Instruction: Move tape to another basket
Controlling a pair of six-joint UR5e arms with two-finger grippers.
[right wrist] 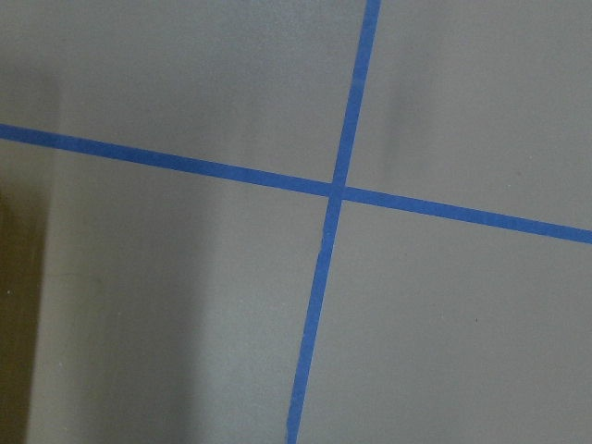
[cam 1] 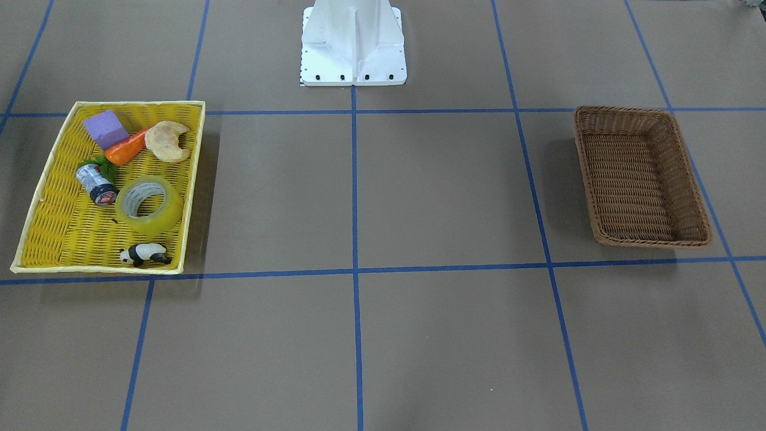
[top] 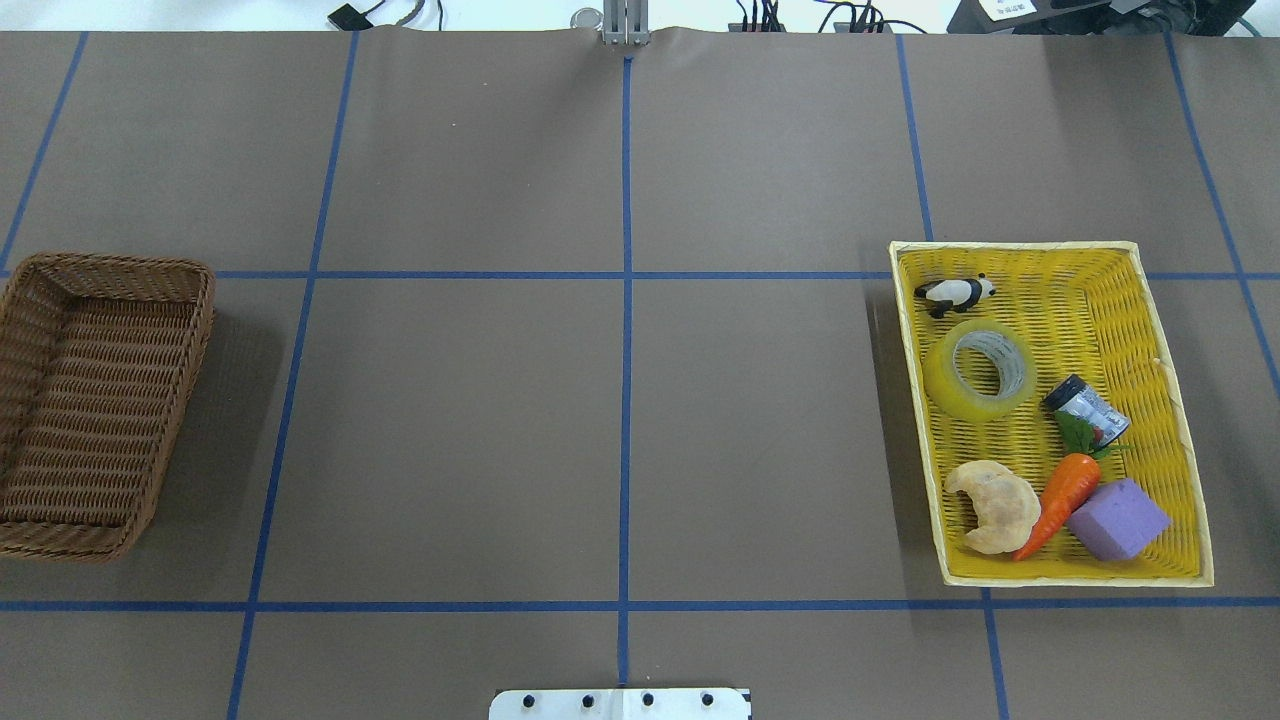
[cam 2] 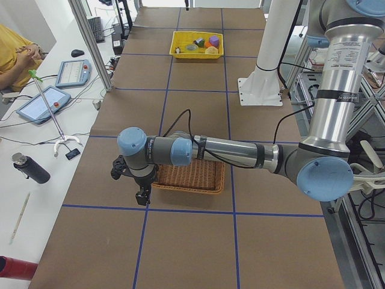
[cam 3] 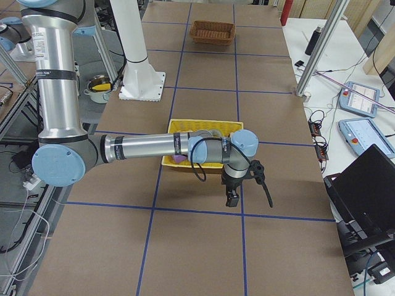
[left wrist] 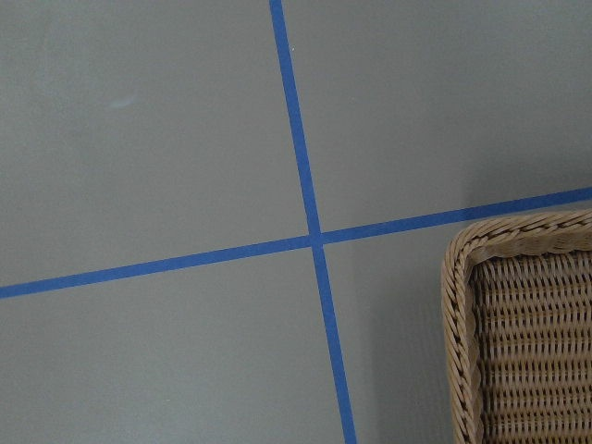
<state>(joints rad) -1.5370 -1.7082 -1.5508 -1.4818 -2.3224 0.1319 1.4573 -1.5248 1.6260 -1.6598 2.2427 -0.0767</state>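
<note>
The left fingers (cam 2: 142, 197) are hanging just off the outer end of the dark brown wicker basket (cam 1: 634, 179), pointing down at the tabletop (cam 1: 419, 191). They show only in the side view, so I cannot tell whether they are wide or narrow. The left wrist view is showing only 1 corner of the wicker rim and a crossing of blue lines, with nothing between the fingers in sight.

The right fingers (cam 3: 231, 198) are hovering over bare tabletop just beyond the yellow tray-basket (cam 1: 54, 227), on its side away from the robot's base. Again I cannot tell how far apart they are standing.

The tape (cam 1: 161, 215) is lying flat in the yellow tray-basket, between the small can (cam 1: 96, 184) and the panda figurine (cam 1: 143, 254), well apart from both arms. A carrot (cam 1: 125, 148), a croissant (cam 1: 167, 140) and a purple block (cam 1: 106, 129) are sharing the tray.

Judging by this, none of the task is done. The wicker basket is sitting empty at the far end of the tabletop, and the reach, the grasp, the carry across and the release are all left.
</note>
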